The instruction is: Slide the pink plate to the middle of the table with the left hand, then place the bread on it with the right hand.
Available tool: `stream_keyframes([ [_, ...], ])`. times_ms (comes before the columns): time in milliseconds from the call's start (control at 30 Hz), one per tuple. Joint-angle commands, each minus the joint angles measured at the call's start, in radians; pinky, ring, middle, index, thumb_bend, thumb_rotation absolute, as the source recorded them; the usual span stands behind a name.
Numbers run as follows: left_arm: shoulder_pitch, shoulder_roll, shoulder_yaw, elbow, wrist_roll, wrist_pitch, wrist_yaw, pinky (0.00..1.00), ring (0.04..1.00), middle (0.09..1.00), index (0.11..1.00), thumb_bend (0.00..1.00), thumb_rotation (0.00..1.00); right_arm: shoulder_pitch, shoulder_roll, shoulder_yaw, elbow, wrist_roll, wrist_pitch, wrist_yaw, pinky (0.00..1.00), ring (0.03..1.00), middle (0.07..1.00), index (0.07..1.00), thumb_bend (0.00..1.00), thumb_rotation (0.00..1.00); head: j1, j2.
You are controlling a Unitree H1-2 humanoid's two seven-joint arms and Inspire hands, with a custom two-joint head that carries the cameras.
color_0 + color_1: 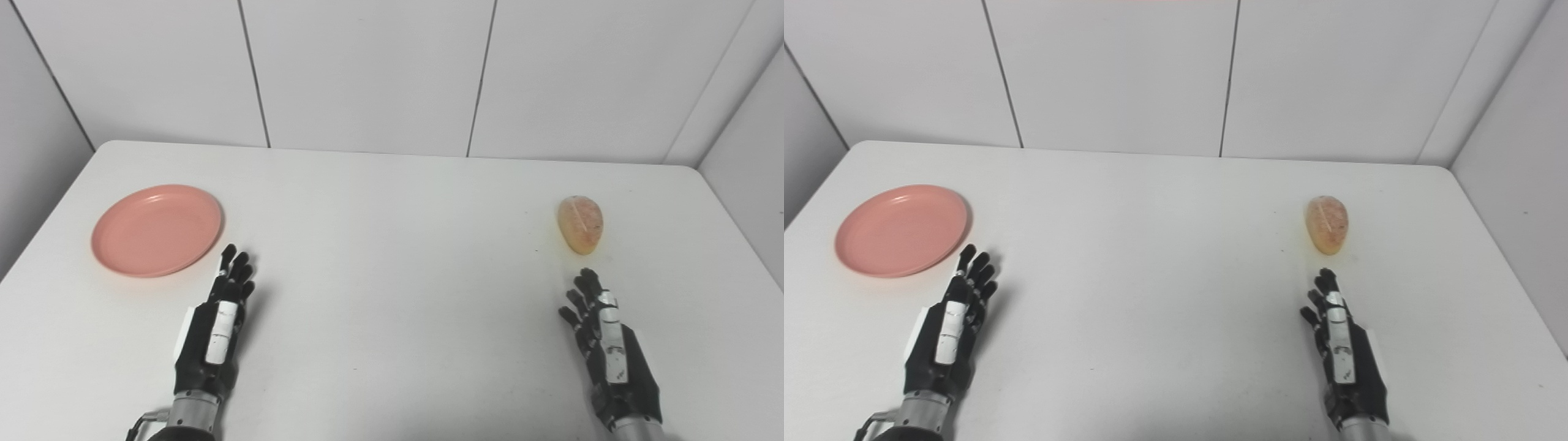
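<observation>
While both hands [217, 327] [603, 340] lie unclenched: round glossy pink plate [156, 229], oval (perhaps crusty) bread [580, 224].

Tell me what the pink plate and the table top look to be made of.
Pink plate: probably plastic or melamine, going by its even salmon colour, thin raised rim and soft matte sheen; glazed ceramic cannot be ruled out. Table: a smooth white laminate or painted board by its look, uniform, with rounded corners and faint specks.

You had one pink plate [156, 230] and one bread [580, 224] on one white table [392, 257]. Two hands were in view: left hand [214, 334], right hand [609, 349].
</observation>
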Motion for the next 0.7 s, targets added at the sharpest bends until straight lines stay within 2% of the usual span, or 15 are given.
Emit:
stream_keyframes([
  [0,0.017,-0.039,-0.031,0.032,0.019,-0.041,0.005,1.0,0.999,0.997,1.0,0.89,0.87,0.005,-0.016,-0.013,0.033,0.018,-0.015,0.018,1.0,0.988,0.99,0.985,0.77,1.0,0.016,-0.013],
  [233,0.012,-0.06,-0.041,0.084,0.04,-0.092,0.007,1.0,1.0,0.998,1.0,0.83,0.89,0.0,-0.03,-0.035,0.092,0.051,-0.058,0.04,1.0,0.988,0.985,0.989,0.77,1.0,0.041,-0.062],
  [667,0.006,-0.074,-0.045,0.15,0.05,-0.13,0.015,1.0,1.0,0.999,1.0,0.79,0.9,-0.009,-0.039,-0.034,0.173,0.05,-0.131,0.061,1.0,0.985,0.987,0.993,0.76,1.0,0.061,-0.13],
])
